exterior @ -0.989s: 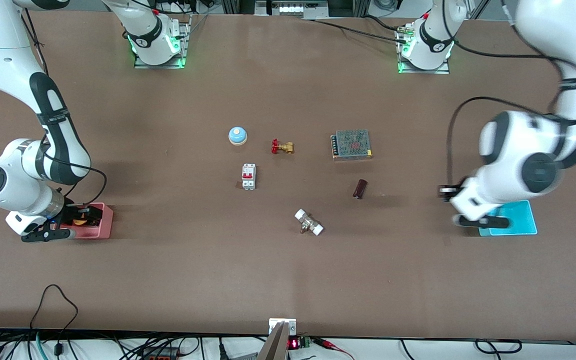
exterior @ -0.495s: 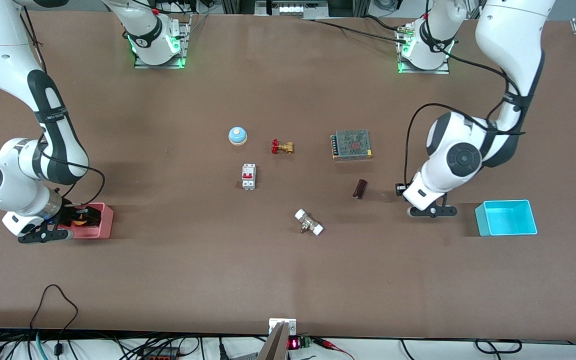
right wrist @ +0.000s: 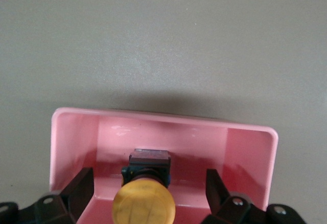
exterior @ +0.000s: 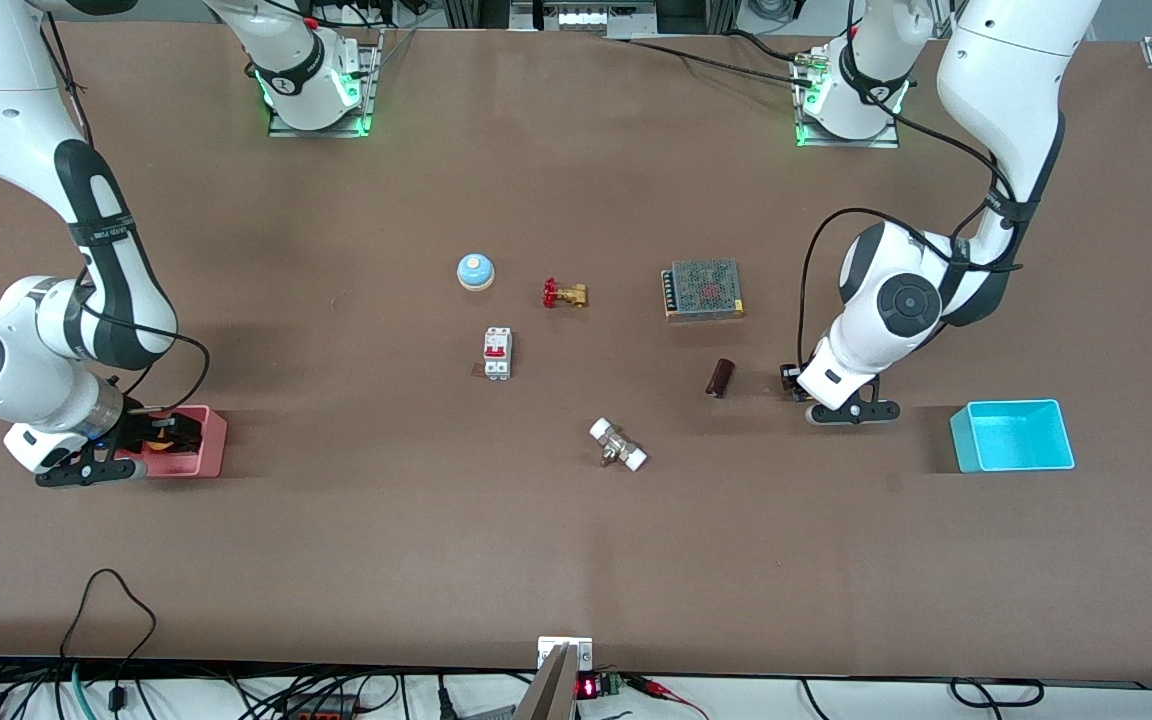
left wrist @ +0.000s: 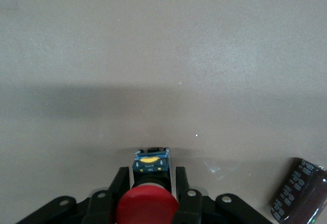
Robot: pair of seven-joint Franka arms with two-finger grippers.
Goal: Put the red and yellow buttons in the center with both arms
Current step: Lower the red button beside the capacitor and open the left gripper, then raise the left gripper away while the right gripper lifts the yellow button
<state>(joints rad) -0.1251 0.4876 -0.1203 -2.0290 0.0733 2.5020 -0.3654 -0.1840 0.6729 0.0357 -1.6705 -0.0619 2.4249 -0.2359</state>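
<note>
My left gripper (exterior: 793,382) is opening around the red button (left wrist: 147,206), its fingers (left wrist: 120,179) just off the black body behind the round red cap. It is letting go of the button on the brown tabletop (exterior: 576,520), beside a dark cylinder (exterior: 720,377). My right gripper (exterior: 168,432) is open inside the pink bin (exterior: 213,440). The yellow button (right wrist: 144,203) lies in that bin (right wrist: 245,147) between the wide-apart fingers (right wrist: 82,189), which do not touch it. Its orange cap also shows in the front view (exterior: 160,441).
The cyan bin (exterior: 1011,436) stands at the left arm's end. In the middle lie a blue dome bell (exterior: 475,270), a red-handled brass valve (exterior: 564,293), a white breaker (exterior: 497,353), a meshed power supply (exterior: 703,289) and a white-ended fitting (exterior: 618,445). The dark cylinder also shows in the left wrist view (left wrist: 299,191).
My left arm has swung from over the cyan bin toward the table's middle with the red button. My right arm has stayed at the pink bin.
</note>
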